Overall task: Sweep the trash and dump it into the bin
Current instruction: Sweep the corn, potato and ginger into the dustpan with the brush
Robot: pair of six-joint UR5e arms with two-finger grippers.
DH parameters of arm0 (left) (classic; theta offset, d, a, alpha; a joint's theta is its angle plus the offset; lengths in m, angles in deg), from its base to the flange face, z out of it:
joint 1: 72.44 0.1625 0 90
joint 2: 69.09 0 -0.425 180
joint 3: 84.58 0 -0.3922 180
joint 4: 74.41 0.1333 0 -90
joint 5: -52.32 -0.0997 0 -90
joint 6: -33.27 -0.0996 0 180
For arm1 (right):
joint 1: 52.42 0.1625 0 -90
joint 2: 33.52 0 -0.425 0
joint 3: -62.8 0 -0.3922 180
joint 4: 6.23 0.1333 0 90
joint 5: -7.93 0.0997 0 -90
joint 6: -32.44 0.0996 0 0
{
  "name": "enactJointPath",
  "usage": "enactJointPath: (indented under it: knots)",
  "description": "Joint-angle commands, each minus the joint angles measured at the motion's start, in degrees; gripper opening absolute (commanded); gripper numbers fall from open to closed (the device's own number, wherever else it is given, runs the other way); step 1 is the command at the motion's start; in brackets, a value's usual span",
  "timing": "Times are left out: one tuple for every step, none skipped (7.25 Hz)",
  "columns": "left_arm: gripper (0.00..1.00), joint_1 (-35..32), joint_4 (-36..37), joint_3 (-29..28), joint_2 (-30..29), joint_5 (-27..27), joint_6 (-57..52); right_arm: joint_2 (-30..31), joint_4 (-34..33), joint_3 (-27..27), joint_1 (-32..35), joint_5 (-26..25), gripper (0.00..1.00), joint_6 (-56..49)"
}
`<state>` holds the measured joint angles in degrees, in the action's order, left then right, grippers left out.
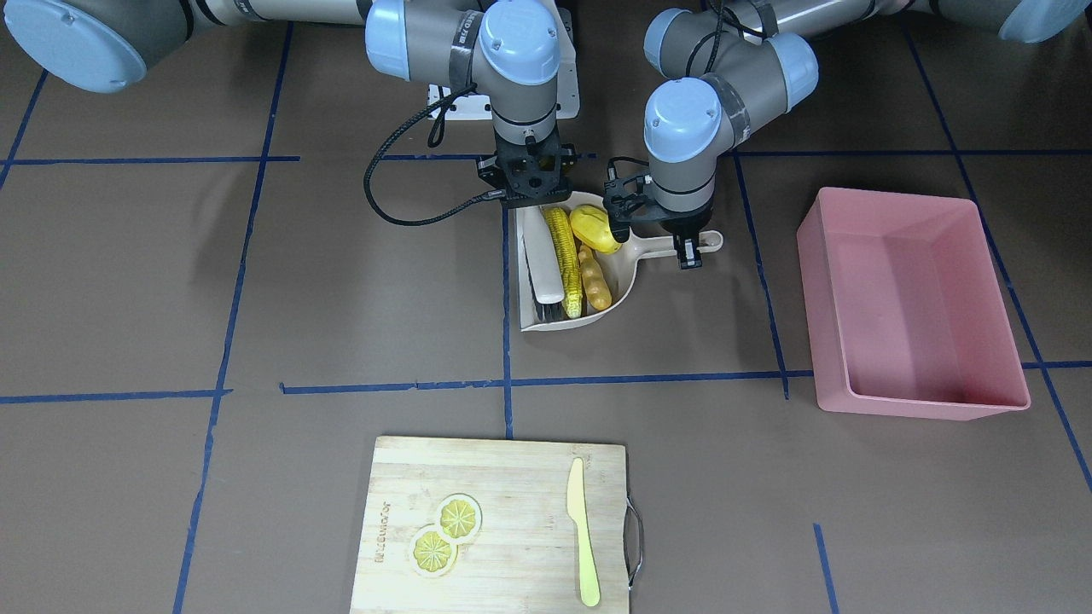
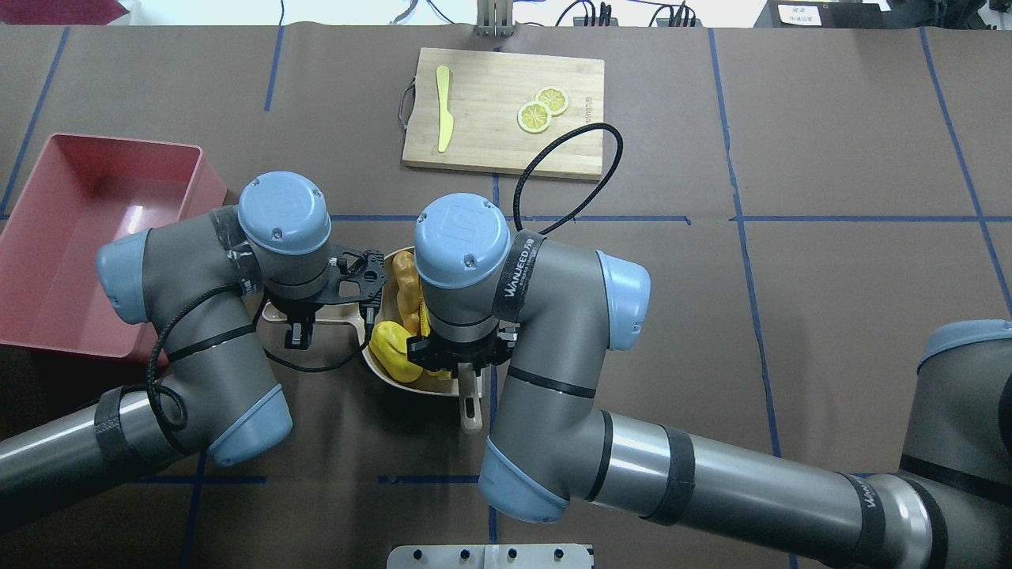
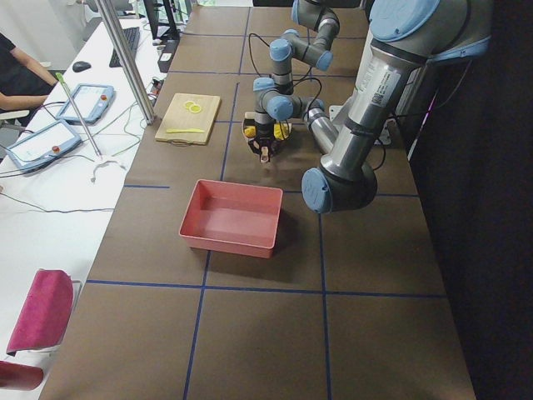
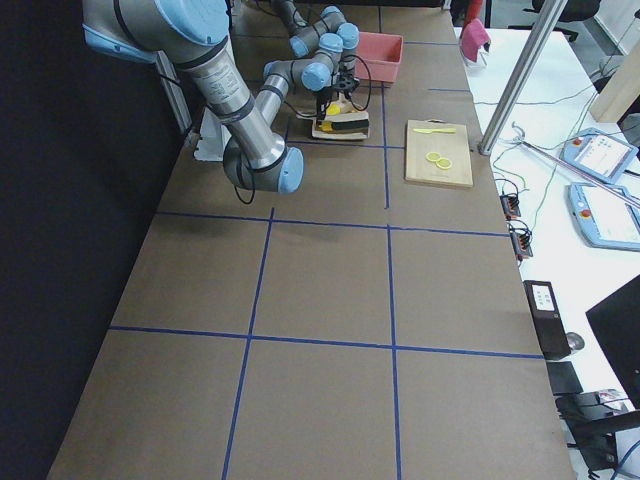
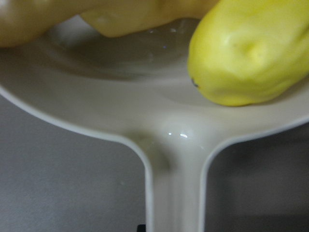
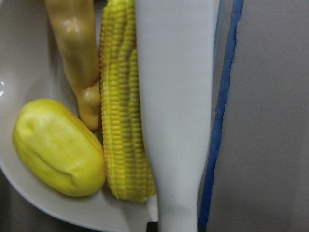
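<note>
The beige dustpan [image 1: 629,271] lies at mid-table with all the trash in it: the corn cob [image 1: 563,260], the rounded yellow lump [image 1: 595,228] and the tan ginger root [image 1: 595,281]. My left gripper [image 1: 688,251] is shut on the dustpan's handle [image 5: 174,193]. My right gripper [image 1: 527,198] is shut on the white brush [image 1: 539,256], which lies in the pan against the corn [image 6: 120,111]. The pink bin [image 1: 821,298] stands empty beyond the left gripper, on my left [image 2: 47,261].
A bamboo cutting board [image 1: 512,477] lies at the table's far side with two lemon slices [image 1: 448,529] and a pale knife [image 1: 583,533] on it. Both arms' wrists crowd over the dustpan [image 2: 371,359]. Blue tape lines cross the brown table.
</note>
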<state>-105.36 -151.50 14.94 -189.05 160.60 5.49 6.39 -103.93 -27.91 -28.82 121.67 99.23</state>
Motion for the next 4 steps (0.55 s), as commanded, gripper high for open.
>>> enactJointPath:
  knots:
    - [0.02,-1.3,-0.5,0.0,0.1,3.9,0.2,2.3,-0.4,-6.0,2.7,2.6,0.00,0.0]
    - [0.01,-2.1,-2.2,-0.1,0.1,6.3,0.2,3.8,-2.1,-10.1,4.3,4.1,0.00,0.0]
    - [0.01,-2.2,-2.3,-0.1,0.1,6.7,0.3,4.3,-6.1,-13.9,5.8,4.6,0.00,0.0]
    - [0.00,-2.3,-2.4,-0.1,0.1,6.8,0.4,5.7,-9.9,-18.7,7.0,4.6,0.00,0.0]
